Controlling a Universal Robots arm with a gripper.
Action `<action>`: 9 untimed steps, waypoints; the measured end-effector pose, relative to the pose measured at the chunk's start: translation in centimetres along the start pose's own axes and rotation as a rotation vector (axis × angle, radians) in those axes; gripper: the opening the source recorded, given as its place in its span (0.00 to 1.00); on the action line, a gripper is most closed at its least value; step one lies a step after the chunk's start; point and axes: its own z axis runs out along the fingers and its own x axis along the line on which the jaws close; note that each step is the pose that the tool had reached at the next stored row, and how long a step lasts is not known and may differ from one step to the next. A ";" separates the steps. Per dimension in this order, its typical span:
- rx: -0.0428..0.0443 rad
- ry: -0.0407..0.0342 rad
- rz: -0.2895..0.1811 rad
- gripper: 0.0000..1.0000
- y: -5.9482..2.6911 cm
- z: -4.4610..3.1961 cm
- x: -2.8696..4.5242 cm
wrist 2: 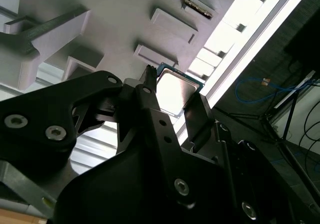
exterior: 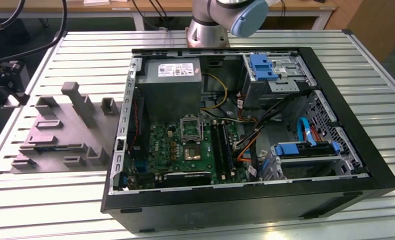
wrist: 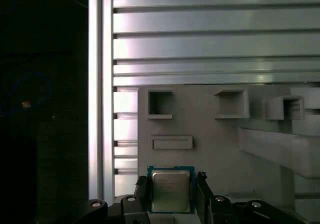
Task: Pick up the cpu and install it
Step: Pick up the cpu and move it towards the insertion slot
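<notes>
One cpu (wrist: 170, 190) sits clamped in the gripper (wrist: 171, 181), held over the fixture plate (wrist: 215, 144).

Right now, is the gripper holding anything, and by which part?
Yes, as far as both wrist views show: the gripper holds the cpu by two opposite side edges, one finger against each.

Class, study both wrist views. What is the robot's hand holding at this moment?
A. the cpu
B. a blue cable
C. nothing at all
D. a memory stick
A: in both wrist views the hand is closed on the cpu, a flat square chip with a silvery top, with the grey fixture plate behind it.
</notes>
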 end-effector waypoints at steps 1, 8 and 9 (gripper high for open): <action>0.0000 0.0000 0.000 0.47 0.00 -0.04 0.00; 0.0000 -0.0001 0.000 0.47 0.02 -0.30 0.00; 0.0000 0.0000 0.000 0.47 0.02 -0.33 0.01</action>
